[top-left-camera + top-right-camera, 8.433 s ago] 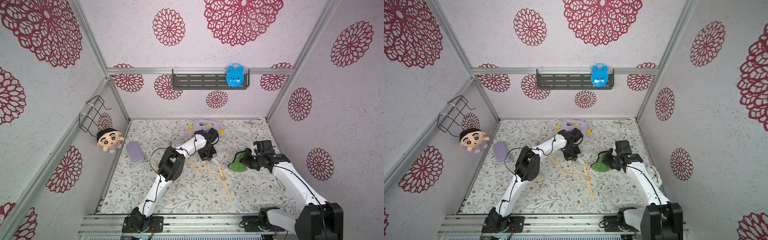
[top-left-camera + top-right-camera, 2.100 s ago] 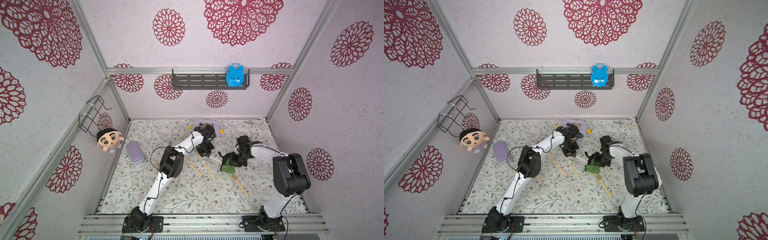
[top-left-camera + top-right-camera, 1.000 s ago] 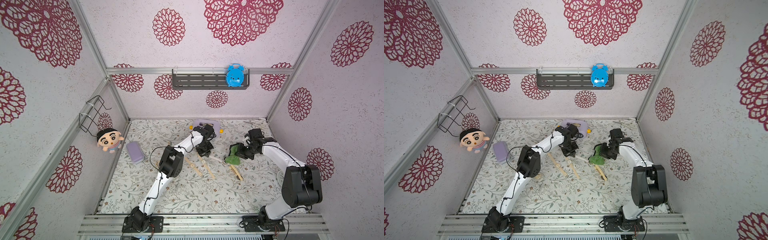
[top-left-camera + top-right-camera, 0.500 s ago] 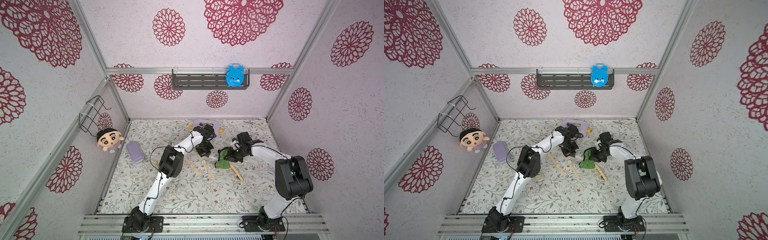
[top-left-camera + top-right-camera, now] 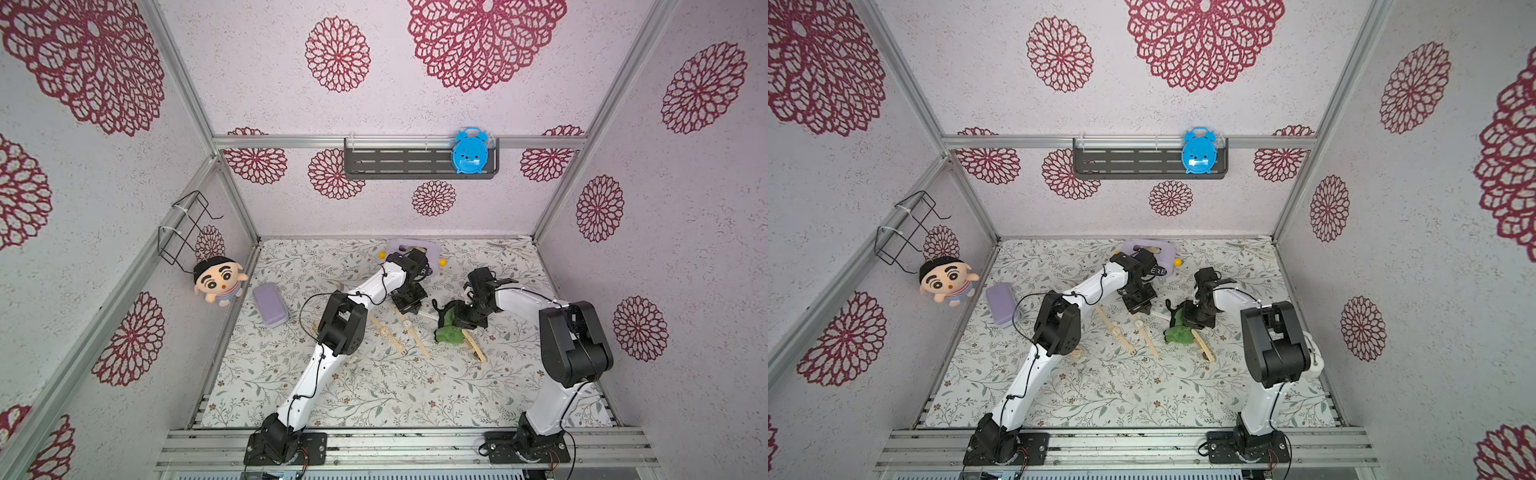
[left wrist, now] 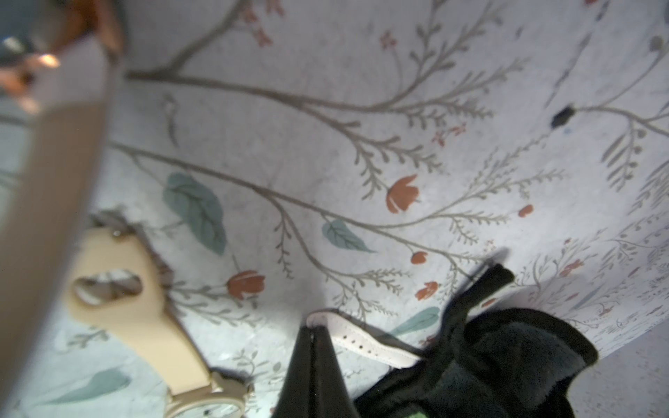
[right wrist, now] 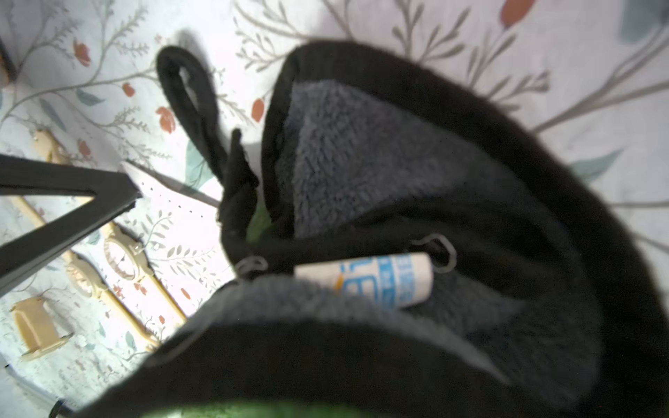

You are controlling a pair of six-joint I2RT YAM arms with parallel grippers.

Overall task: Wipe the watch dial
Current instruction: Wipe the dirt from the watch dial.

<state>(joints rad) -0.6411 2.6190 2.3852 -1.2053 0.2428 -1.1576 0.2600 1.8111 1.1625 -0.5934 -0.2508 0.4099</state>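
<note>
Watch point(image 5: 473, 348): it lies between your two claws, its dial hidden beneath the green-and-black cloth point(image 5: 448, 333); a tan strap trails out past the right claw.
Left claw point(image 5: 409, 306): your jaws are closed tight, their tip set on the end of the white strap point(image 6: 362, 342).
Right claw point(image 5: 462, 320): yours is clamped on the cloth, which bunches directly under it.
Spare watches point(image 5: 385, 331): two tan ones lie just beside your left claw, clear of it.
</note>
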